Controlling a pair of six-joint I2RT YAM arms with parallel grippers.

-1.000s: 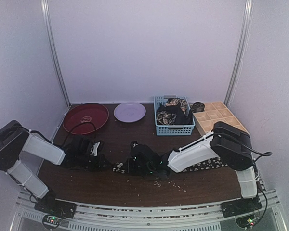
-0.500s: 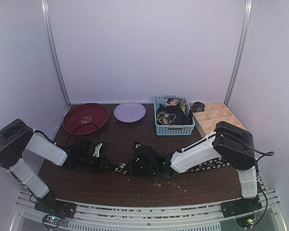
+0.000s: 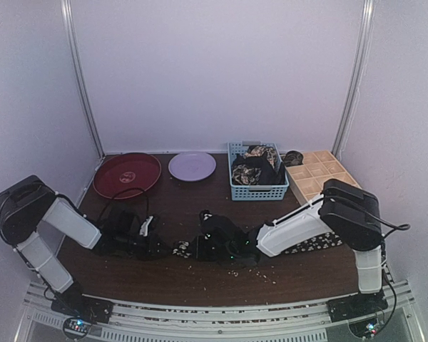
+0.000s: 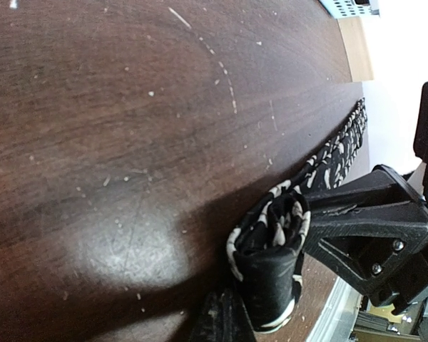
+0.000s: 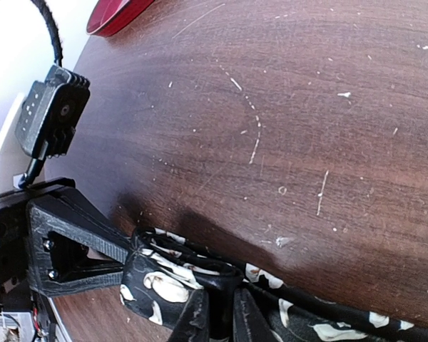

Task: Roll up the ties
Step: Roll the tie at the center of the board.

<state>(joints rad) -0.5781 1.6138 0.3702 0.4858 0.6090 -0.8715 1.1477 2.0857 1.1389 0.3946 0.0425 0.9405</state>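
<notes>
A black tie with a cream floral print lies along the near part of the table, and its flat length point(image 3: 317, 242) runs right under the right arm. Its left end is wound into a small roll point(image 3: 180, 248) between the two grippers. My left gripper point(image 3: 159, 247) is shut at that roll point(image 4: 271, 246), with its fingertips point(image 4: 225, 320) low against the fabric. Just right of the roll point(image 5: 164, 285), my right gripper point(image 3: 198, 247) pinches the tie's strip, its fingers point(image 5: 200, 320) nearly together with fabric between them. More ties point(image 3: 253, 167) are bunched in the blue basket.
The blue mesh basket point(image 3: 258, 191) stands at the back right, with a tan gridded wooden tray point(image 3: 321, 174) beside it. A red plate point(image 3: 127, 174) and a lavender plate point(image 3: 192, 165) sit at the back left. Pale specks mark the table's wooden surface in front of the grippers.
Both grippers and the roll between them have shifted slightly to the right. The left arm has stretched further in.
</notes>
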